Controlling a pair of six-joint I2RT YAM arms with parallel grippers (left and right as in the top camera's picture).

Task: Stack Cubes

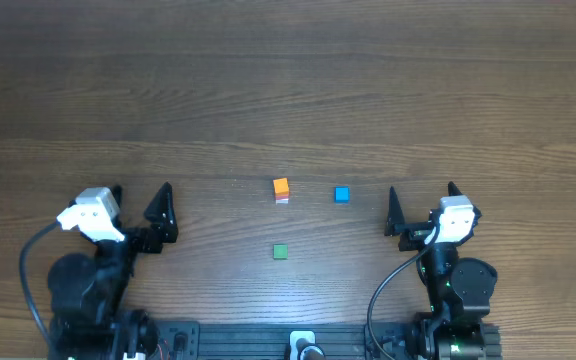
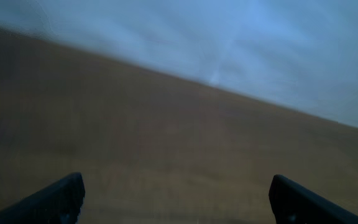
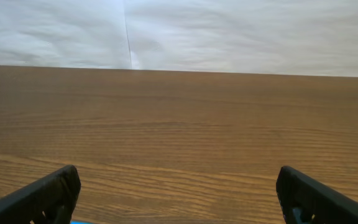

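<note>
Cubes: one orange, one blue (one green)

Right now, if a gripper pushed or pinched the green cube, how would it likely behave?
The green cube looks small with flat faces, so it would probably slide rather than roll on the wooden table. Its straight edges suggest a rigid block that keeps its shape when pinched. Small compared with the right gripper, it is likely light and easily nudged.

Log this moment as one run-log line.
left gripper: open, empty | right gripper: open, empty | orange cube: on top of a stack; blue cube, green cube: apart on table, between the arms, none gripped
</note>
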